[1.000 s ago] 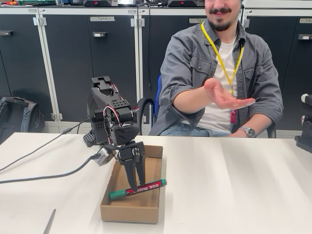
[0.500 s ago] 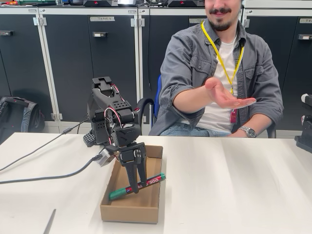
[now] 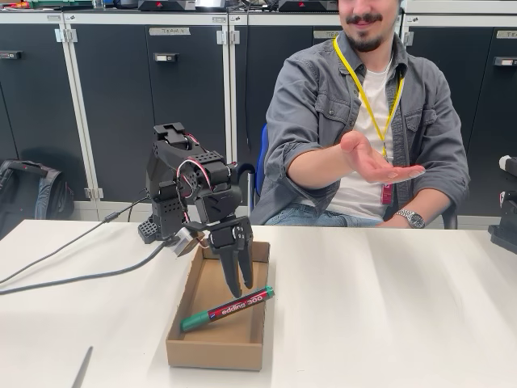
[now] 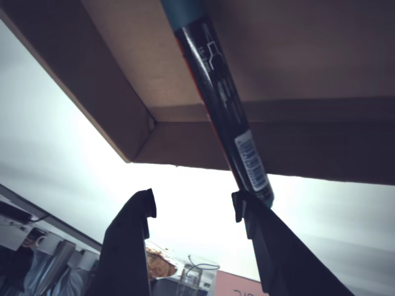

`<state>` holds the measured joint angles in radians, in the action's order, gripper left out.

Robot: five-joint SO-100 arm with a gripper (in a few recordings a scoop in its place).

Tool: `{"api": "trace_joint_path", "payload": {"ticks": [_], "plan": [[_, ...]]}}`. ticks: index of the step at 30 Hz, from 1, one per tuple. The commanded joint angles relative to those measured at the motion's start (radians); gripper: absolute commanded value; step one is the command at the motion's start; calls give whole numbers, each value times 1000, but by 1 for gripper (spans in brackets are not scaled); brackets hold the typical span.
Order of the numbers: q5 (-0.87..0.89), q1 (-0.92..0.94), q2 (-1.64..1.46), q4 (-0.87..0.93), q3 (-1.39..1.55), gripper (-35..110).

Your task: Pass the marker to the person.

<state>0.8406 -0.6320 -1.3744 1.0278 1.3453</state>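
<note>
Comparing this moment with half a second ago, we see that the gripper still does not have the marker. Back then the fingers were part open across the label and the pen lay in the box between them. Now the arm sits a little higher and further toward 1 o'clock in the fixed view, and the marker stays below, just under the fingertips.

In the fixed view the marker lies slanted in the cardboard box. Its green cap points toward 8 o'clock, and its other end rests at the box's right wall toward 2 o'clock.

In the wrist view the gripper has its fingers moderately apart, with only bright table between them. The marker runs from 12 o'clock down to the tip of the right-hand finger, alongside it rather than inside the gap. Whether it touches that finger we cannot tell.

We judge that the grasp has been lost or let go, so the handover is set back. The person's open hand waits palm up, well apart from the gripper toward 1 o'clock, above the table. The next move calls for coming down again, centring the gap over the label and closing before any lift.
</note>
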Motion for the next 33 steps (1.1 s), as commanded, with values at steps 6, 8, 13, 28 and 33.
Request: {"api": "trace_joint_path", "payload": {"ticks": [6,8,13,28,33], "plan": [[29,-34,-117,15,100,29],[34,-20,-117,9,126,29],[11,15,-100,-34,156,29],[-71,75,97,-97,-6,30],[-67,72,117,-107,-21,30]]}}
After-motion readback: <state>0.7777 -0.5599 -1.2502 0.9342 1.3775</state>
